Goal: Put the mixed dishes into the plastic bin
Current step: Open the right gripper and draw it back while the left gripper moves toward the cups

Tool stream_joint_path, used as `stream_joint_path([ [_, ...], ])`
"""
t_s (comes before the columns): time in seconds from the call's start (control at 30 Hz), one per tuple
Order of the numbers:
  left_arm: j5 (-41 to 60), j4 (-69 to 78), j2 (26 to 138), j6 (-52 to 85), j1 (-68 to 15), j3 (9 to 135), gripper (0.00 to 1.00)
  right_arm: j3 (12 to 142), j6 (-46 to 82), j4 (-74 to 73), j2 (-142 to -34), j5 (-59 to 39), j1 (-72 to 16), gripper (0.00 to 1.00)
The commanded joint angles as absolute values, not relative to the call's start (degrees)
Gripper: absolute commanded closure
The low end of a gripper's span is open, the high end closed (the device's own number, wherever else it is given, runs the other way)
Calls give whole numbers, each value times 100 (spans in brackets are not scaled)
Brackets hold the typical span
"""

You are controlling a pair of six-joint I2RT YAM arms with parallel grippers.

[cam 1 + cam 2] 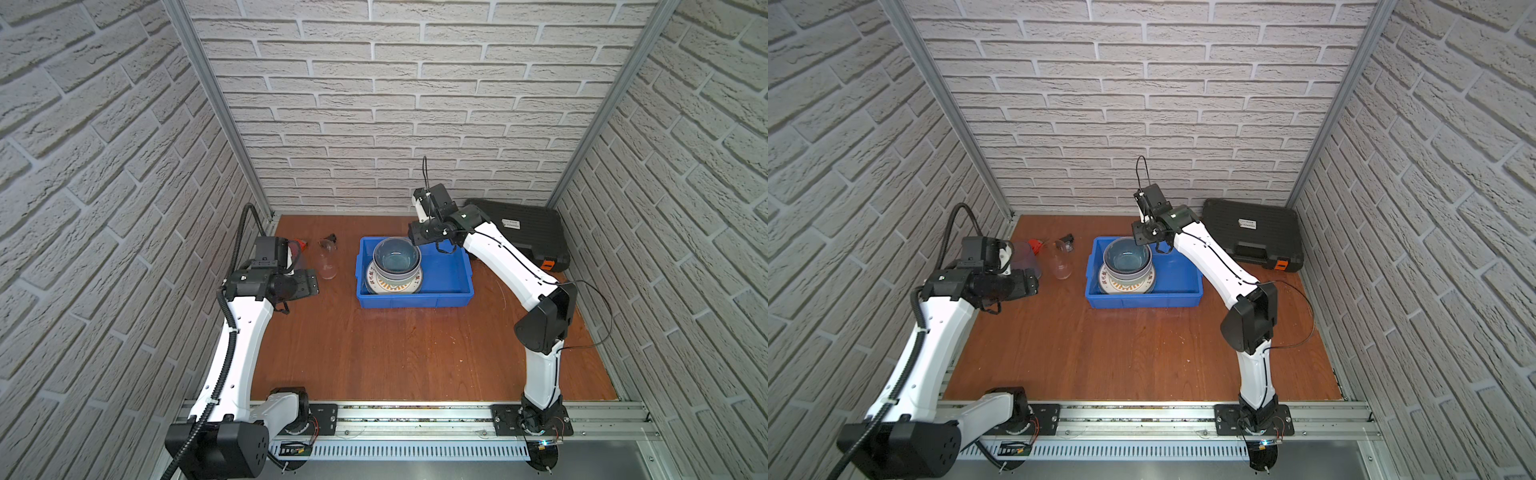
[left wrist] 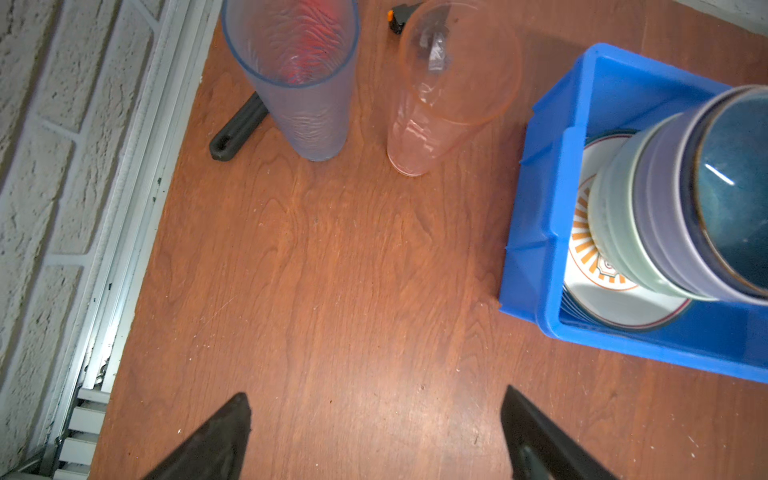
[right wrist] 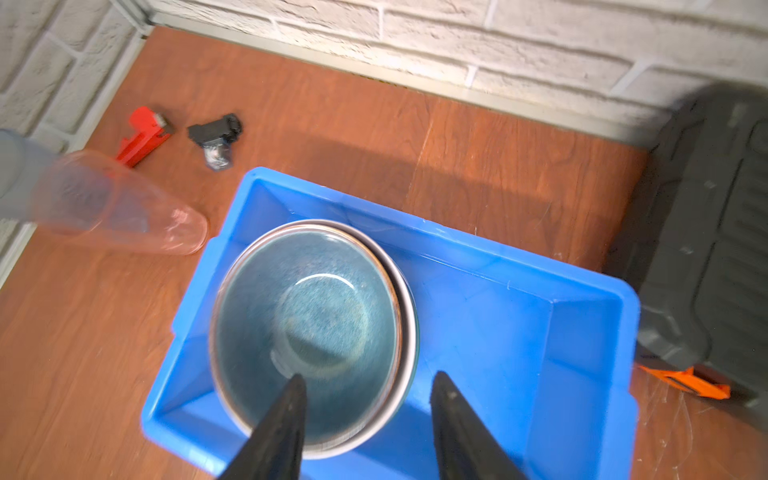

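Observation:
The plastic bin [image 1: 415, 300] [image 1: 1144, 300] stands mid-table, bright blue. In its left half a dark blue bowl [image 3: 307, 324] tops a lavender and a pale green bowl [image 2: 615, 232], all on an orange sunburst plate [image 2: 590, 266]. My right gripper [image 3: 369, 376] [image 1: 417, 243] hangs open over the bowl's rim, one finger above the inside, the other above the bin floor. Two tumblers stand left of the bin: a bluish one [image 2: 295, 75] and a clear pinkish one [image 2: 440, 95]. My left gripper [image 2: 374, 399] [image 1: 309, 282] is open and empty, short of them.
A black tool case [image 1: 523, 232] with an orange latch lies at the back right, close behind the right arm. A red wrench [image 3: 143, 137] and a small black part [image 3: 216, 133] lie behind the tumblers, near the left wall rail.

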State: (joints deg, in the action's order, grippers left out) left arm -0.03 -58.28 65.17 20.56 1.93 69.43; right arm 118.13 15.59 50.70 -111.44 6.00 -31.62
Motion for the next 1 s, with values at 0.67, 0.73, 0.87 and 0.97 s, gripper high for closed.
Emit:
stream_joint_path([
  [0.67,568,-5388,8965,1812,2079,8932,25,7251,1147,3277,-7664,-1185,-3402,27],
  [0.73,513,-5413,9189,1784,2117,9119,28,7007,1134,3206,-7444,-1275,-3443,23],
  [0.87,591,-5427,9692,1726,2154,9553,35,6530,1233,3017,-6996,-1406,-3525,22],
  [0.97,706,-5521,10090,1627,2158,9987,39,6238,1347,2973,-6759,-1374,-3590,22],
])
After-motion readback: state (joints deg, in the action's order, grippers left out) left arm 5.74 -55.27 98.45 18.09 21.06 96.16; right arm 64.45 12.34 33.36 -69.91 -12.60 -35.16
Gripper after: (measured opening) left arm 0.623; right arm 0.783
